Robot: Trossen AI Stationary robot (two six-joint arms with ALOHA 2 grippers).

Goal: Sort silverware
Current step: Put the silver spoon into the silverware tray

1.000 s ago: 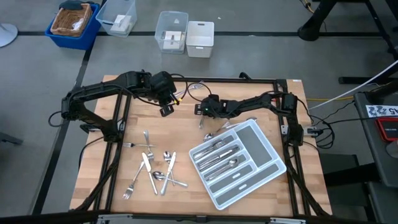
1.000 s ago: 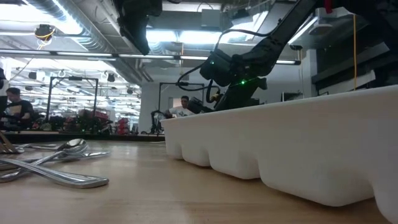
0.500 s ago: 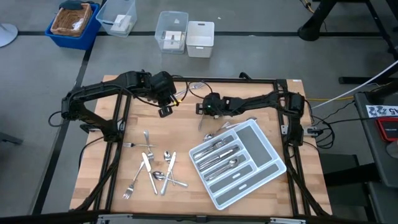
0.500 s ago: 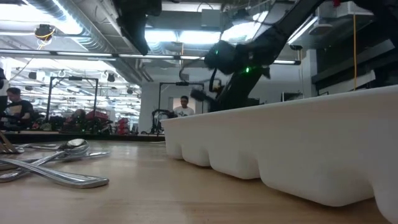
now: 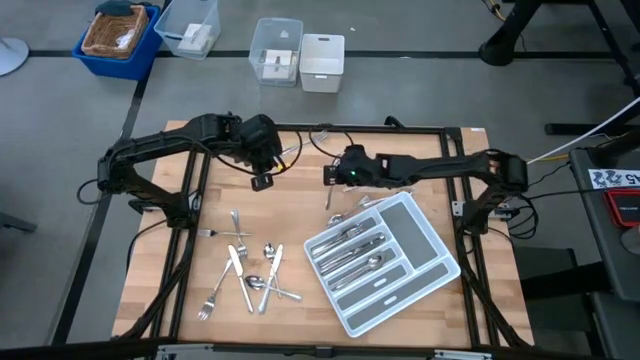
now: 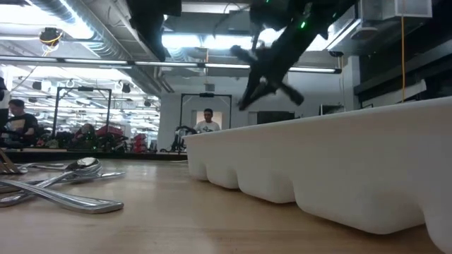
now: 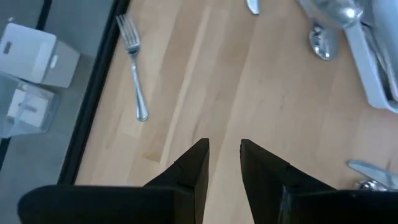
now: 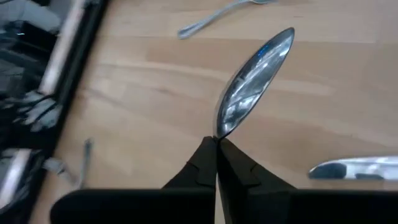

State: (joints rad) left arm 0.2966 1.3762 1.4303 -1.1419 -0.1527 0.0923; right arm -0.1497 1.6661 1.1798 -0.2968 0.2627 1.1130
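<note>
The compartmented tray (image 5: 420, 262) lies askew on the table's (image 5: 400, 330) right half, several pieces in its slots. Loose forks, knives and spoons (image 5: 250, 270) lie left of it (toward the near edge). One fork (image 5: 318, 131) lies along the far edge.

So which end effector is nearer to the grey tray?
Right. The right end effector hangs just beyond the tray's far corner, shut on a spoon; the left end effector hovers farther away.
</note>
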